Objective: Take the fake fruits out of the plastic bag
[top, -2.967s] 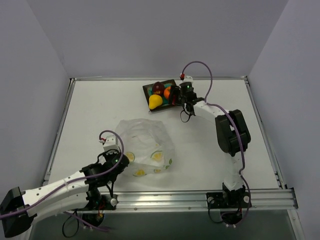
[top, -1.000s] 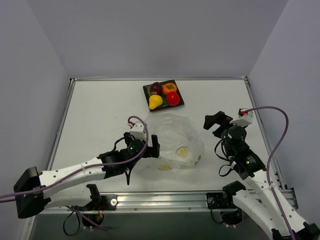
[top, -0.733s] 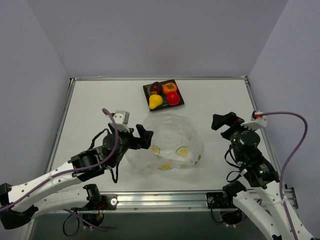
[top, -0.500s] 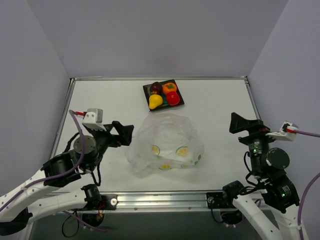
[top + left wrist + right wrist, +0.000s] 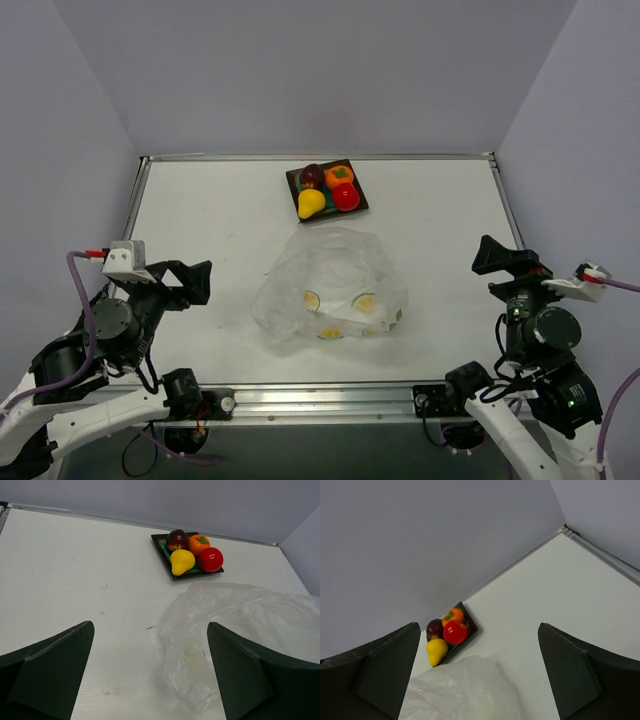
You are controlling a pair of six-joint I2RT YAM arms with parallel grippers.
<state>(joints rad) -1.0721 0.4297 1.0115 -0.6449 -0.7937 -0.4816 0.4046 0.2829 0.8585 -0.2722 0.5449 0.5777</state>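
On the white table point(image 5: 200, 210), the large crinkly transparent bag with lemon-slice prints point(image 5: 330, 285) lies in the middle, and no fruit shows inside it. The left gripper point(image 5: 150, 630) and the right gripper point(image 5: 479, 627) hang near the front corners, well apart from the bag, jaws spread wide and holding nothing. The square dark-rimmed teal plate point(image 5: 161, 550) at the far side carries all four glossy fruits: yellow pear point(image 5: 310, 203), red ball point(image 5: 346, 197), maroon one point(image 5: 312, 176), orange one point(image 5: 339, 175). I judge the task finished; parking should pass well clear of bag and plate.
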